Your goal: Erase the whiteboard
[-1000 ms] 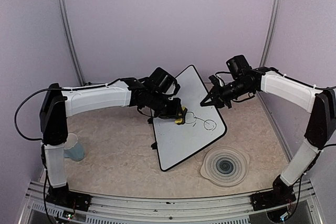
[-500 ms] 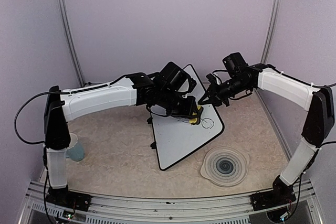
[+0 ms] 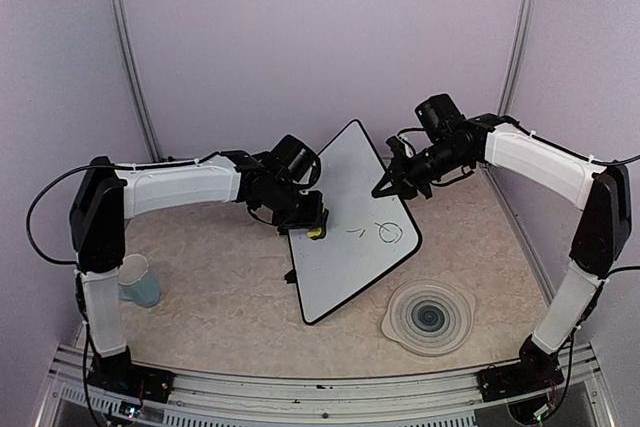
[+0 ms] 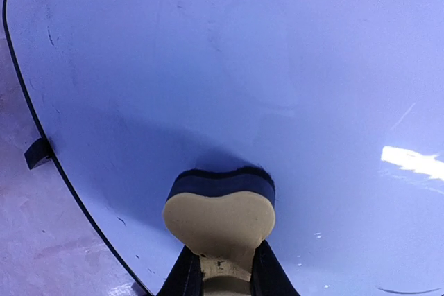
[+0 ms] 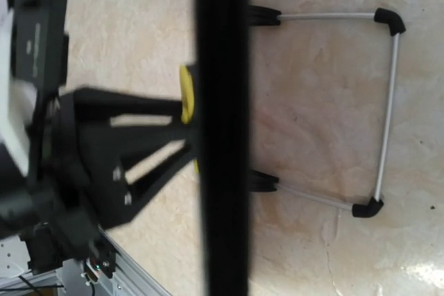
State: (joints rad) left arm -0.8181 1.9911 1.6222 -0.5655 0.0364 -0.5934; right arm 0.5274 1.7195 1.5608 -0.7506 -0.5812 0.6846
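The whiteboard (image 3: pixel 345 272) stands tilted mid-table, with a small black marker loop (image 3: pixel 389 233) and short strokes on its right part. My left gripper (image 3: pixel 313 226) is shut on a yellow eraser (image 3: pixel 316 233) with dark felt, pressed on the board near its left edge. In the left wrist view the eraser (image 4: pixel 220 216) sits between my fingers (image 4: pixel 225 272) against the white surface (image 4: pixel 277 67). My right gripper (image 3: pixel 393 185) is closed on the board's upper right edge. The right wrist view shows that black edge (image 5: pixel 222 53) end-on; its own fingers are hidden.
A round grey ringed plate (image 3: pixel 430 315) lies near the board's front right corner. A pale blue cup (image 3: pixel 138 280) stands at the left by my left arm. The board's wire stand (image 5: pixel 388 102) rests on the table behind it. Walls enclose the table.
My left gripper swept the eraser right across the marks and back to the board's left edge. Part of the drawing is gone. My right gripper and the board's top shifted slightly left.
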